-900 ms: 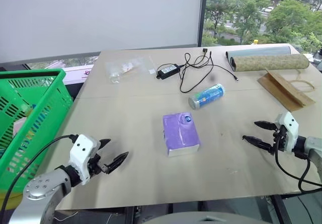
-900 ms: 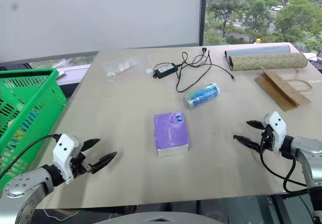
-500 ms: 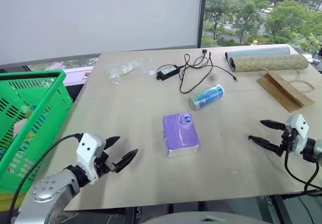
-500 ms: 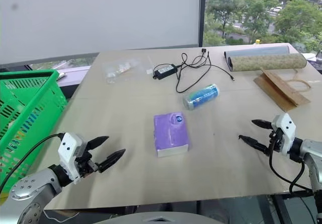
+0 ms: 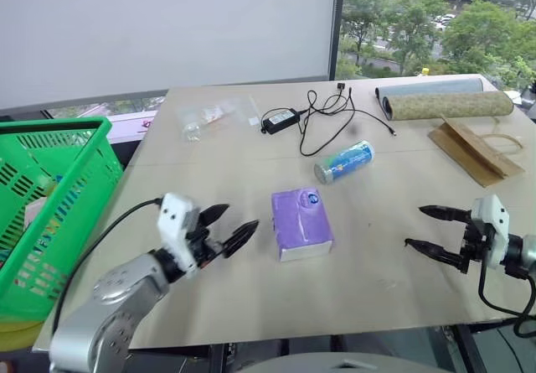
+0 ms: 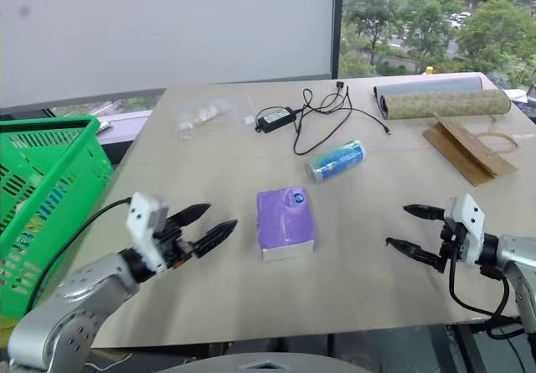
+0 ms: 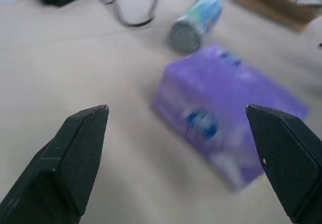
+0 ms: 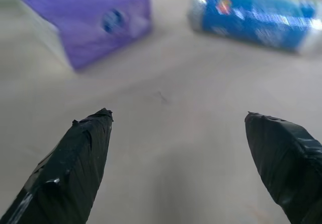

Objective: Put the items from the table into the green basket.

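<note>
Left gripper (image 5: 230, 229) stands wide open and holds nothing; compared with a moment ago it has moved from the lower left of the frame toward the centre, and now it is just beside the purple tissue pack (image 5: 301, 221), not touching. I judge this is the approach to take the pack first. Right gripper (image 5: 434, 230), at the lower right, is also wide open and empty, and it has shifted only a little. The blue-and-silver can (image 5: 343, 161) lies above the pack on the table (image 5: 394, 272), well apart from both grippers. The green basket (image 5: 94, 167) is cut off at the left edge, and its contents are hard to make out.
</note>
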{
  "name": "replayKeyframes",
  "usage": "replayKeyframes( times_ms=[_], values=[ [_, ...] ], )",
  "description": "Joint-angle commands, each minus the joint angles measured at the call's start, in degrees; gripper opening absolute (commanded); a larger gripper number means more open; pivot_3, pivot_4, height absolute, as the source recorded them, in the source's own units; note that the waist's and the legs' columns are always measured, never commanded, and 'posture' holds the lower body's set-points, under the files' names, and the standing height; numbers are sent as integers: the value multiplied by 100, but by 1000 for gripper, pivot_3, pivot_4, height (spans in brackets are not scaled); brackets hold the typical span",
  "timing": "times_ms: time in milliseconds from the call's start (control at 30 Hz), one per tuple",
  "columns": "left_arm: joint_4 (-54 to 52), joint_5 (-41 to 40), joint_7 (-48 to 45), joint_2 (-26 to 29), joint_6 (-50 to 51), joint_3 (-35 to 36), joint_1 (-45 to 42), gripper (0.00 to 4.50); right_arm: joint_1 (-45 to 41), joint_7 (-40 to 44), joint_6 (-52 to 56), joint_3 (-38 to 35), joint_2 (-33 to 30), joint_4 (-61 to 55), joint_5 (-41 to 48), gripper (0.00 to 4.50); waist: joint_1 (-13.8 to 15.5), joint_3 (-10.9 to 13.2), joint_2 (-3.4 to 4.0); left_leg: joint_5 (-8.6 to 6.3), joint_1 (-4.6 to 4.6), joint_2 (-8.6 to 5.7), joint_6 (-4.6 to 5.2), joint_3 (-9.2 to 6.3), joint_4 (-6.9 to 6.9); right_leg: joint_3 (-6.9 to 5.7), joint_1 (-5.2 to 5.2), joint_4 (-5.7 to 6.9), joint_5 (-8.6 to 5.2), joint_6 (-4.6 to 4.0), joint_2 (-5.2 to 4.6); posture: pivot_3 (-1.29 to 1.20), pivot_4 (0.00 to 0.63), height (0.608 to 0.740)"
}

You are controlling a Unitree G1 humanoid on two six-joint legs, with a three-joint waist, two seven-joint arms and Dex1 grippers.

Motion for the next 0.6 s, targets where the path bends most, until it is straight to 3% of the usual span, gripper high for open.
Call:
replayKeyframes(
  times_ms=[33,300,400,600],
  values=[
    [126,-413,636,-267,955,-411,-654,4500,-72,-81,353,-60,-190,-932,305,4469,-34,-2,0,0,1,0,0,0,1,-1,2,0,0,0,1,-141,0,740],
    [792,-475,1379,-591,2411,-943,-1458,4500,-236,-435,680,24,-201,-1733,395,4469,-226,-5,-11,1,-1,-1,-1,-6,3,-3,4,-3,0,1,2,-200,0,740],
    [965,-314,1592,-787,2567,-1144,-1511,3677,-155,-591,799,23,-165,-1947,430,4500,-249,-10,-16,1,-3,-3,-2,-9,5,-5,4,-5,0,1,-1,-215,0,740],
    [972,-282,1614,-952,2454,-1018,-1550,902,-118,-651,911,-2,-237,-2059,434,4500,-270,-25,-19,1,1,-6,-2,-11,7,-7,12,-7,-1,1,-3,-216,0,740]
  ],
)
